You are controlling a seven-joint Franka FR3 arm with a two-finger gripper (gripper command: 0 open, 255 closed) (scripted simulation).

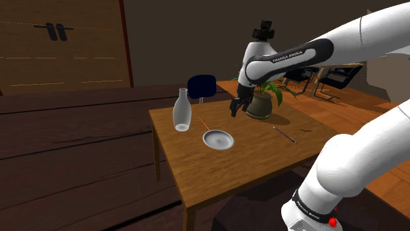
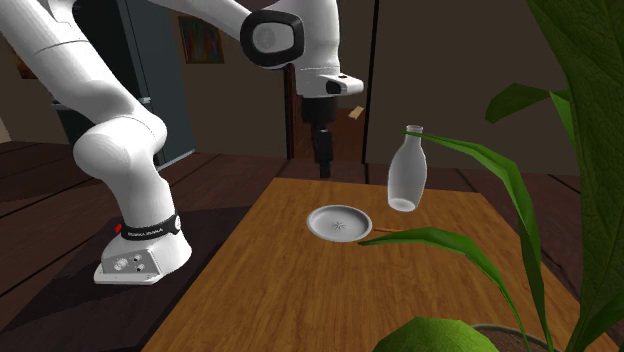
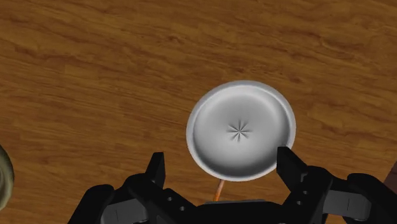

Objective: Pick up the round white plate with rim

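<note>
A round grey-white plate (image 1: 218,139) with a raised rim lies flat on the wooden table (image 1: 250,164), near its middle. The same plate (image 2: 339,222) sits in front of the bottle in the second exterior view. My black gripper (image 1: 236,107) hangs in the air above the table, higher than the plate and off to its right in the shoulder view. In the wrist view the plate (image 3: 241,129) lies below, just ahead of the gripper (image 3: 222,170), whose fingers (image 3: 289,165) stand open and apart with nothing between them.
A pale bottle (image 1: 182,111) stands upright beside the plate. A potted plant (image 1: 261,100) sits at the table's far side, its leaves (image 2: 560,190) crowding the second exterior view. A thin orange stick (image 1: 203,123) and a pencil-like stick (image 1: 284,134) lie on the table.
</note>
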